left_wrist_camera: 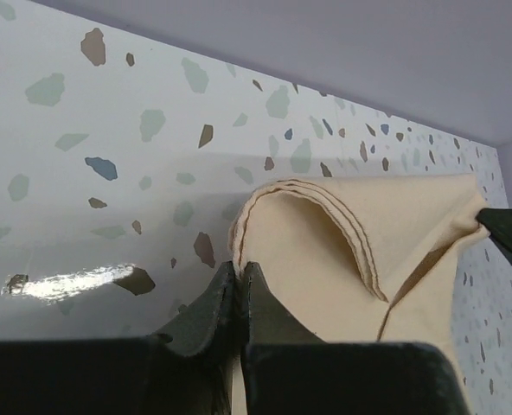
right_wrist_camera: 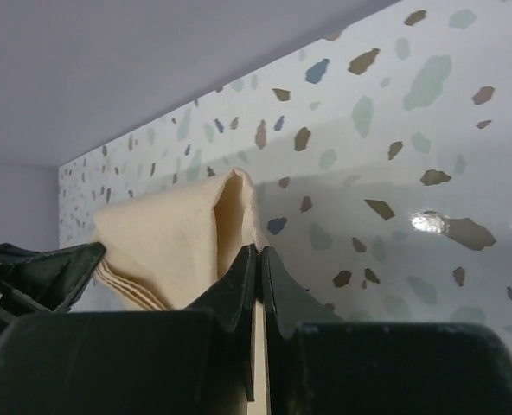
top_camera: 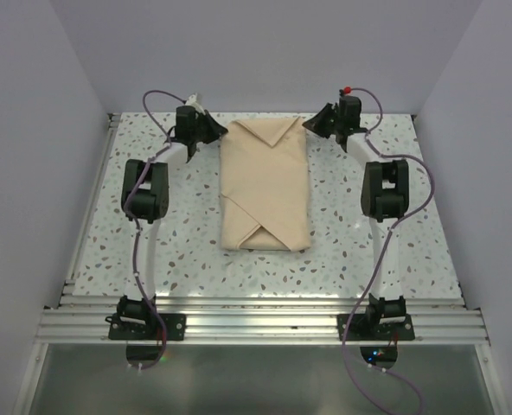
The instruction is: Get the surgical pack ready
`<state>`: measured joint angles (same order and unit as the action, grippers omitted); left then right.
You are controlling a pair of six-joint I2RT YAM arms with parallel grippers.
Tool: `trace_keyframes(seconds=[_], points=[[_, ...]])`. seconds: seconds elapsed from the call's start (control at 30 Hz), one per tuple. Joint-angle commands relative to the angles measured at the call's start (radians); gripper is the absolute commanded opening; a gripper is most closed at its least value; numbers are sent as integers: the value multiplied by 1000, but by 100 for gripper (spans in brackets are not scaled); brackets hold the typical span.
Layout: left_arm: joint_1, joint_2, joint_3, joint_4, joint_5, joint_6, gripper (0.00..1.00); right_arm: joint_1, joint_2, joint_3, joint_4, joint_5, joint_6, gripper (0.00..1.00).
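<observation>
The surgical pack (top_camera: 265,186) lies in the middle of the speckled table as a long tan cloth bundle, folded envelope-style at both ends. My left gripper (top_camera: 218,130) is at its far left corner, shut on the cloth edge (left_wrist_camera: 239,246). My right gripper (top_camera: 312,124) is at the far right corner, shut on the cloth fold (right_wrist_camera: 239,207) there. In the left wrist view the cloth (left_wrist_camera: 342,251) shows layered hemmed edges, and the tip of the other gripper (left_wrist_camera: 507,233) pokes in at the right. The contents of the bundle are hidden.
The table (top_camera: 178,242) is white terrazzo with an aluminium rail (top_camera: 256,324) along its near edge. Plain walls close in behind and on both sides. Both arm bases (top_camera: 144,327) stand on the rail.
</observation>
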<state>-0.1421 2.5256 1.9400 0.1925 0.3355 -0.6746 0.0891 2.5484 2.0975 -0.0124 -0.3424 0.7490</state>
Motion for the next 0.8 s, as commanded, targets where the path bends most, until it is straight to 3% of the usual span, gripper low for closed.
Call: trace_keyframes(seconds=[0.0, 0.5, 0.77], points=[[16, -152, -50, 116, 69, -11, 0, -6, -178, -54, 97, -108, 7, 0], [-8, -520, -482, 200, 82, 24, 0, -2, -534, -493, 232, -205, 18, 0], [-45, -741, -709, 157, 54, 69, 0, 8, -764, -764, 235, -216, -10, 0]])
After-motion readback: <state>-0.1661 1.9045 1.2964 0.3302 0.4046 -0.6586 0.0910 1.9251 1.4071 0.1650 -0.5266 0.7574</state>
